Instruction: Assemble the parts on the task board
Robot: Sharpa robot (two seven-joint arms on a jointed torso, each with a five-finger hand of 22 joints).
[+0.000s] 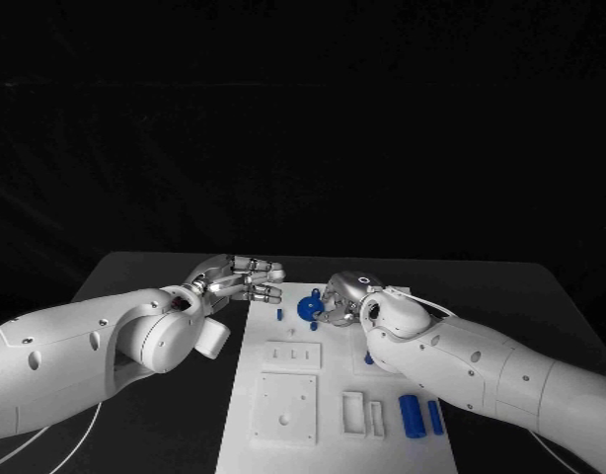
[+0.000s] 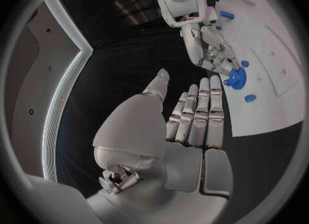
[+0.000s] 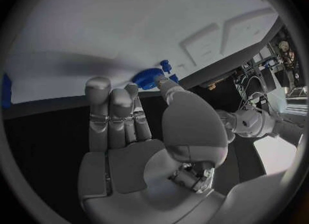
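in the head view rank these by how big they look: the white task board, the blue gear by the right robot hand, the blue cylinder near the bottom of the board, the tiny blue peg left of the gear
1. task board, by far the largest
2. blue cylinder, which lies nearer the camera than the gear
3. blue gear
4. tiny blue peg, smallest

The right robot hand partly hides the gear.

The board (image 1: 335,395) lies in the lower middle of the picture. A gear (image 1: 309,309) sits near its top edge, and two pegs (image 1: 412,415) lie at its lower right.

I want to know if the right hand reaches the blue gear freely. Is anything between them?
Nothing visible: the right hand already has its fingers at the blue gear on the task board.
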